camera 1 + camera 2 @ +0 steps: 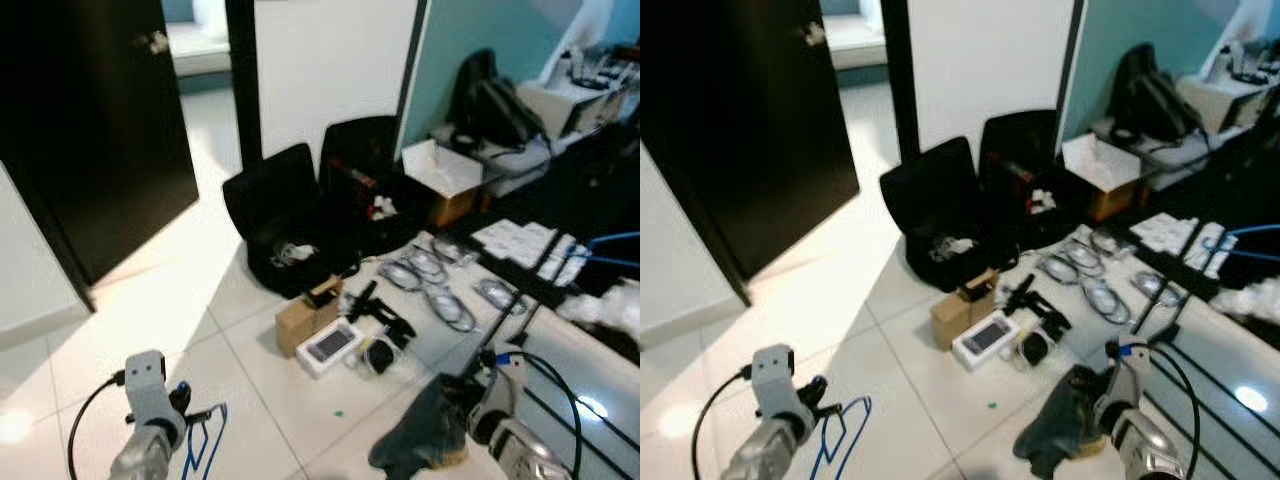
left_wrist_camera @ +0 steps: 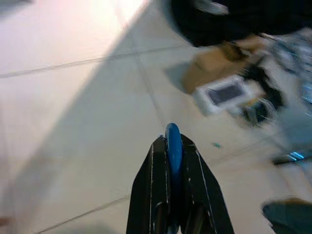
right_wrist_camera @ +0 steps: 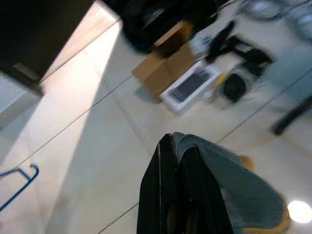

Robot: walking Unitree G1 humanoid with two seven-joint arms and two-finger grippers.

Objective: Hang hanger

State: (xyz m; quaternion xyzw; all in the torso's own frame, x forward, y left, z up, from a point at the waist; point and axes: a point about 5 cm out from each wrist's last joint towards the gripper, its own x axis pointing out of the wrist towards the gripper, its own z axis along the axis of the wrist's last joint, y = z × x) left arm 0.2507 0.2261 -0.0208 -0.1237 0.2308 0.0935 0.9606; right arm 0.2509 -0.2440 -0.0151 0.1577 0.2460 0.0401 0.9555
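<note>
The left gripper [image 2: 174, 146] is clamped on a blue hanger [image 1: 205, 440] — its two black fingers [image 2: 155, 185] pinch the blue wire between them, and the rest of the hanger dangles beside and below the gripper over the white tile floor [image 1: 150, 320]. The right gripper [image 3: 178, 151] is closed on a grey-green cloth [image 1: 425, 430], which bunches on the far side of its fingers and droops toward the floor. Ahead of both grippers lies a clutter: a cardboard box [image 1: 305, 322] touching a white box [image 1: 332, 346], with a small black round object just beside that. Beyond them, further from the grippers, two open black cases [image 1: 285, 215] stand against a white wall — coiled cables [image 1: 430, 280] spread out to the right gripper's side. A dark door [image 1: 100, 130] stands well ahead of the left gripper.
</note>
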